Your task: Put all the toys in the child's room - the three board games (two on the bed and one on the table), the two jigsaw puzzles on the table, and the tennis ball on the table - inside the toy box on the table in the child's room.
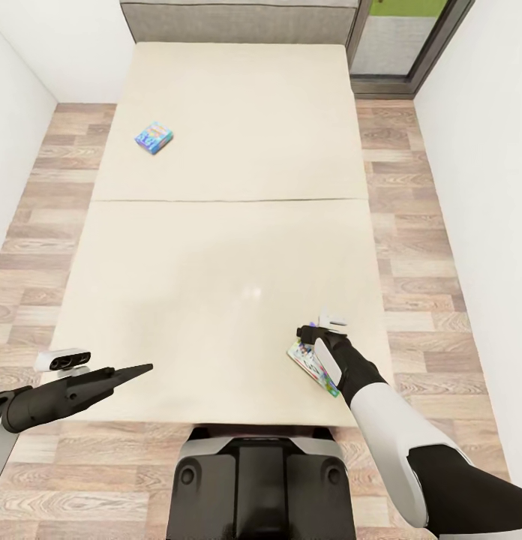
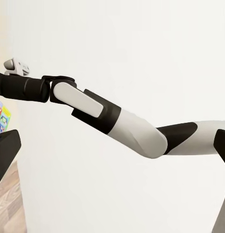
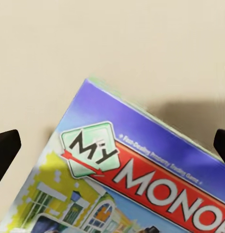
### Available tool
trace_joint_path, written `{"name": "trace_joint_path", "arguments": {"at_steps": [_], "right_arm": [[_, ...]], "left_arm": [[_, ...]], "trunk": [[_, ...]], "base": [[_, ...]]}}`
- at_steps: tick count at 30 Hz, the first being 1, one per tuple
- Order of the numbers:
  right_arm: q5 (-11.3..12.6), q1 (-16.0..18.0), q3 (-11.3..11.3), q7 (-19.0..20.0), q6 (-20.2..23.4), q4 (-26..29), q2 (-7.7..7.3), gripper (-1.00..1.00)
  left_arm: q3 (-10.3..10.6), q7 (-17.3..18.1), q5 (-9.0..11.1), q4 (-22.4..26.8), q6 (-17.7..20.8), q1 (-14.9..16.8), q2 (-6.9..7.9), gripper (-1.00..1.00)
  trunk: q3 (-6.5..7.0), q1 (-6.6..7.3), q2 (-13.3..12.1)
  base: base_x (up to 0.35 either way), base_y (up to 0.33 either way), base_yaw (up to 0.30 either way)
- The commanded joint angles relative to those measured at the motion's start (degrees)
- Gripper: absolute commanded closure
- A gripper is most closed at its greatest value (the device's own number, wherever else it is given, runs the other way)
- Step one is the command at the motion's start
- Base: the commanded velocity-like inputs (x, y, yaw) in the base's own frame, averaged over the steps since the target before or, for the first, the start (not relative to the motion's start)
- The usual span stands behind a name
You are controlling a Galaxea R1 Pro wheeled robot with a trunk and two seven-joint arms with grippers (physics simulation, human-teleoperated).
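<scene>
The right gripper [image 1: 313, 337] hovers over the Monopoly box [image 3: 141, 194] at the near right corner of the bed [image 1: 216, 247], jaws spread wide either side of it; the small blue game box [image 1: 154, 138] lies on the bed's far left part. The left gripper [image 1: 137, 370] hangs off the bed's near left edge; its jaws are wide open.

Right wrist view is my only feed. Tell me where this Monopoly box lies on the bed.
Observer: The Monopoly box lies near the right front corner of the bed, under the right gripper.
Operator: Report any other game up there.
Observer: A small blue board game lies on the far section, toward the left edge.
Operator: Give me the left gripper.
Observer: The left gripper hangs empty over the near left part.
</scene>
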State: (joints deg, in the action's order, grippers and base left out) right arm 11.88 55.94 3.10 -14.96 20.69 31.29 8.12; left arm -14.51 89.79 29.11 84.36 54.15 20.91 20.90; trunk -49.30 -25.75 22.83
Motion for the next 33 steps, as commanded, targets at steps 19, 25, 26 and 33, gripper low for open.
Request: {"name": "trace_joint_path", "arguments": {"at_steps": [19, 25, 26, 33], "right_arm": [[0.6, 0.0, 0.7, -0.5, 0.2, 0.6, 0.22, -1.0], [0.6, 0.0, 0.7, -0.5, 0.1, 0.6, 0.21, -1.0], [0.6, 0.0, 0.7, -0.5, 0.1, 0.6, 0.17, -1.0], [0.6, 0.0, 0.8, -0.5, 0.1, 0.6, 0.14, -1.0]], "left_arm": [[0.1, 0.2, 0.0, 0.0, 0.5, 0.0, -0.01, -1.0], [0.1, 0.2, -0.1, 0.0, 0.5, 0.0, 0.01, -1.0], [0.1, 0.2, -0.1, 0.0, 0.5, 0.0, 0.02, -1.0], [0.1, 0.2, -0.1, 0.0, 0.5, 0.0, 0.02, -1.0]], "trunk": [[-1.85, -0.03, 0.1], [-2.42, -0.03, 0.1], [-2.51, -0.03, 0.1], [-2.8, -0.03, 0.1]], "base": [[-0.001, 0.0, 0.0], [-0.091, 0.0, 0.0], [-0.148, 0.0, 0.0], [-0.159, 0.0, 0.0]]}}
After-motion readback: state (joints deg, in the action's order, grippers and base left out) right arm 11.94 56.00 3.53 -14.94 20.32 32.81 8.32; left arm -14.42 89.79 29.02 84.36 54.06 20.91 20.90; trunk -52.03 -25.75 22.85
